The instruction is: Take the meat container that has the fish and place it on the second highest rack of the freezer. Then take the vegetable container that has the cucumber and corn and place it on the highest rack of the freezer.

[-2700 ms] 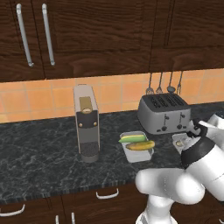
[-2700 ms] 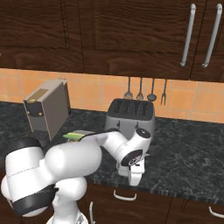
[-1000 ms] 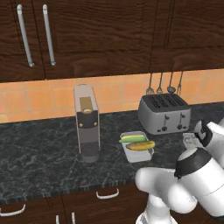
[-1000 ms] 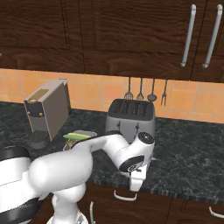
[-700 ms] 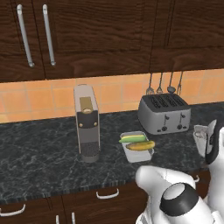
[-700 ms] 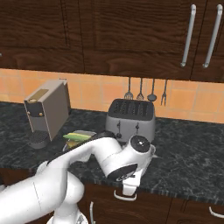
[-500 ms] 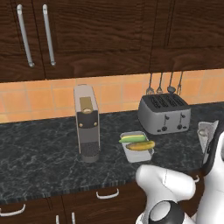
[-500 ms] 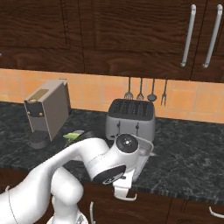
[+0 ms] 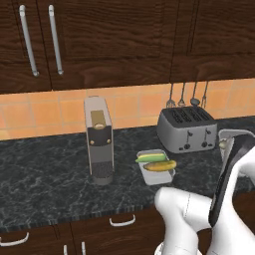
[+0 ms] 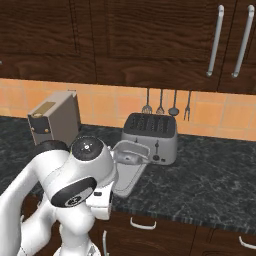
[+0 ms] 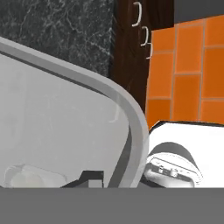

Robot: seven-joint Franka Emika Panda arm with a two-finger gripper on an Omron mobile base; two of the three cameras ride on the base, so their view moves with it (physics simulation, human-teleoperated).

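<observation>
My gripper [image 9: 227,144] hangs at the right over the counter's front edge, shut on the rim of a clear grey meat container [image 9: 238,135]. From the other side the container [image 10: 128,175] tilts in front of the toaster, with the gripper [image 10: 131,157] at its lower left rim. Close up, its curved rim [image 11: 124,103] runs between my dark fingertips [image 11: 90,176]; I cannot make out the fish. The vegetable container [image 9: 156,174] sits mid-counter with the green cucumber [image 9: 151,158] and yellow corn [image 9: 160,165] lying in it. The freezer and its racks are out of view.
A grey coffee machine [image 9: 98,141] stands left of the vegetable container and a silver toaster [image 9: 187,129] behind it to the right. Utensils [image 9: 187,97] hang on the orange tiled wall. Dark cabinets [image 9: 99,40] hang overhead. Drawer fronts [image 10: 145,225] lie below the black counter.
The arm has rolled and folded low in front of the base. The gripper has carried the container a little up and to the right, off the counter. The vegetable container has stayed put.
</observation>
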